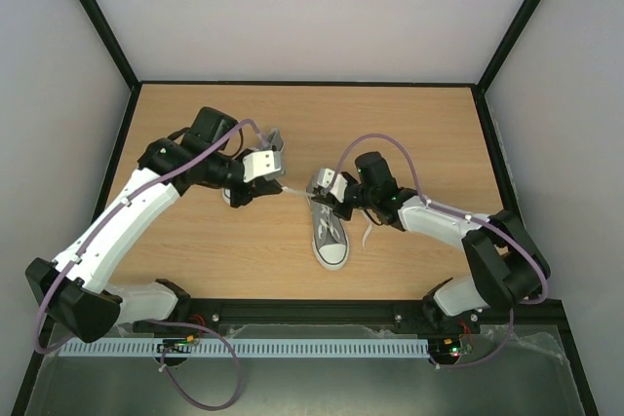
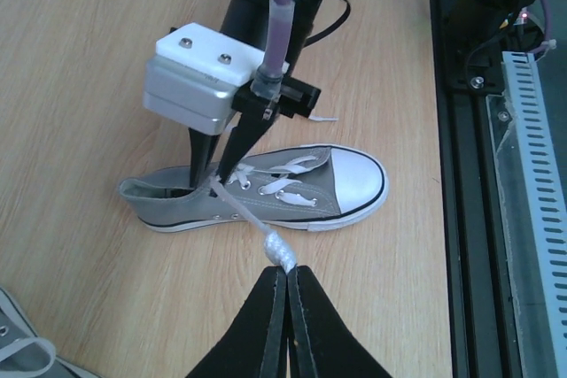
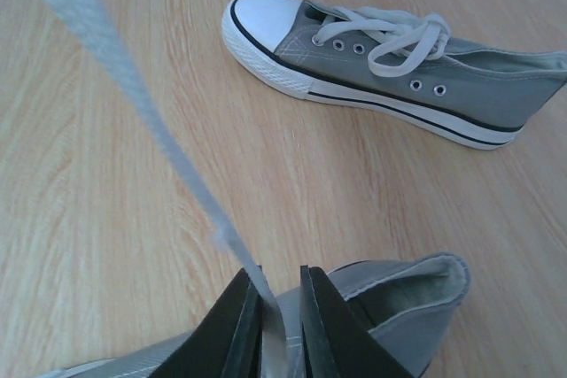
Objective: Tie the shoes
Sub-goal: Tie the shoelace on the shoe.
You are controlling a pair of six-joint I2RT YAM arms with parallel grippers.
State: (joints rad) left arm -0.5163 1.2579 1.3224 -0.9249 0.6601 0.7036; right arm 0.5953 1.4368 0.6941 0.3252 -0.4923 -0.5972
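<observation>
Left gripper, clamped on the knotted end of the white flat shoelace, holds it taut, square to the length of the grey canvas low-top sneaker, while the right gripper stands narrowed astride it at the shoe end, grip unconfirmed.

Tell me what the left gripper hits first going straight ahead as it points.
Probably the right gripper, along the lace the left gripper holds; the grey sneaker lies below.
</observation>
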